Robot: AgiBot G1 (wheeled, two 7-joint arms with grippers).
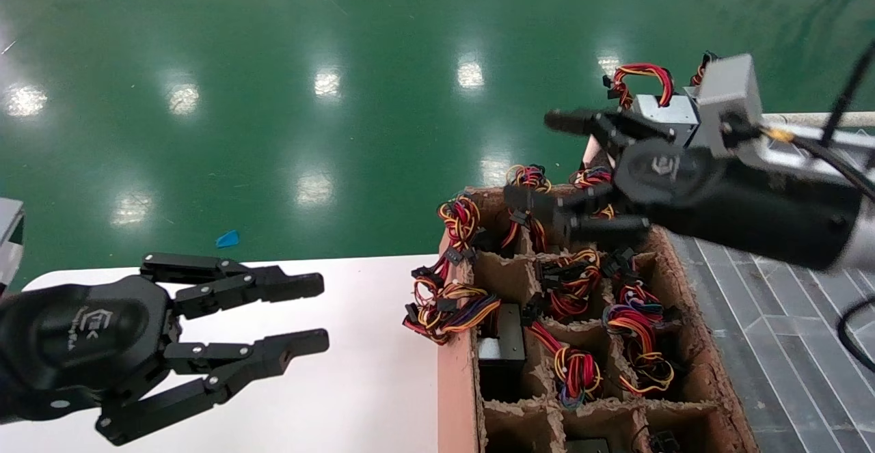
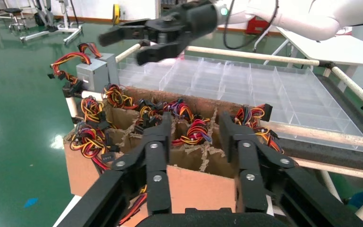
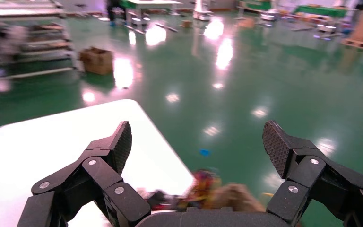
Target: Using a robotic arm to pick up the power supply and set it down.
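Compartmented cardboard box (image 1: pixel 456 378) sits right of white table (image 1: pixel 369 385); power supply (image 1: pixel 666 108) behind box, clear divider tray (image 2: pixel 264 90) right.

The right gripper (image 3: pixel 196 142) is holding its fingers (image 3: pixel 116 146) spread wide above a cardboard box (image 3: pixel 52 142) and green floor (image 3: pixel 264 71).

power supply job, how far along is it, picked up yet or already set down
Done: the power supply sits outside the cardboard box, at its far corner beside the clear tray, so it looks already set down. In hand: nothing; the right gripper hovers open and empty above the box, and the left gripper waits open over the white table. Left: I see no step remaining for this unit.
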